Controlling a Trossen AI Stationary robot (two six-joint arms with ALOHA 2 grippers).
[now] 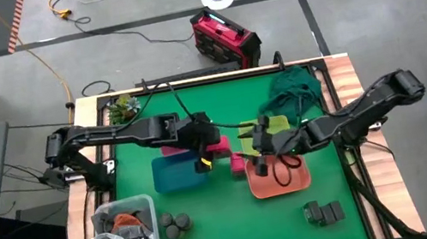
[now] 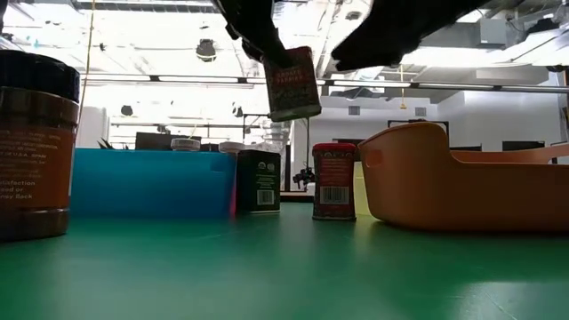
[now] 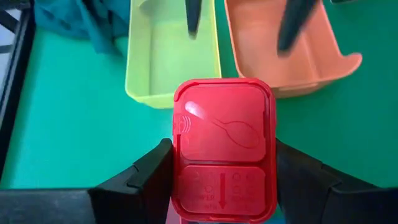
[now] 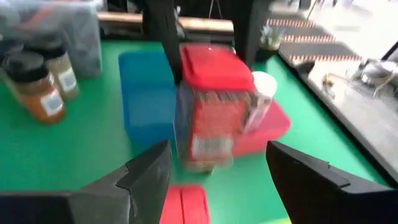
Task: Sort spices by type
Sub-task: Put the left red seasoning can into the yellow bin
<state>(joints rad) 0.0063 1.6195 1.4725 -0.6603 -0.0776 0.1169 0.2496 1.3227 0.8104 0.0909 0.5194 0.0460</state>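
My left gripper [image 3: 224, 163] is shut on a bright pink spice box [image 3: 224, 140], which hangs in the air [image 2: 292, 84] over the table's middle, between the blue tray [image 1: 172, 175] and the salmon tray [image 1: 286, 178]. A second pink box [image 2: 334, 180] stands upright on the mat just below. My right gripper [image 4: 217, 154] is open, level with the held box on its right side and apart from it [image 1: 260, 146]. A white-capped jar [image 4: 264, 82] sits in the pink tray [image 4: 273, 127]. Dark round tins [image 1: 175, 224] and dark boxes [image 1: 323, 212] rest on the near mat. My left gripper pinches the pink box by its two opposite sides [image 3: 175, 180], just below the lid, between its two fingers. The fingers slant down from the table's left. The box hangs lid-up, slightly tilted, lifted clear of the table [image 2: 292, 84].
A yellow-green tray [image 3: 171, 53] lies beside the salmon tray [image 3: 283, 50]. A clear bin of clutter [image 1: 127, 238] fills the near left corner. A dark green cloth [image 1: 295, 88] and a small plant [image 1: 120, 109] lie at the far edge. A dark box [image 2: 258, 180] stands by the blue tray.
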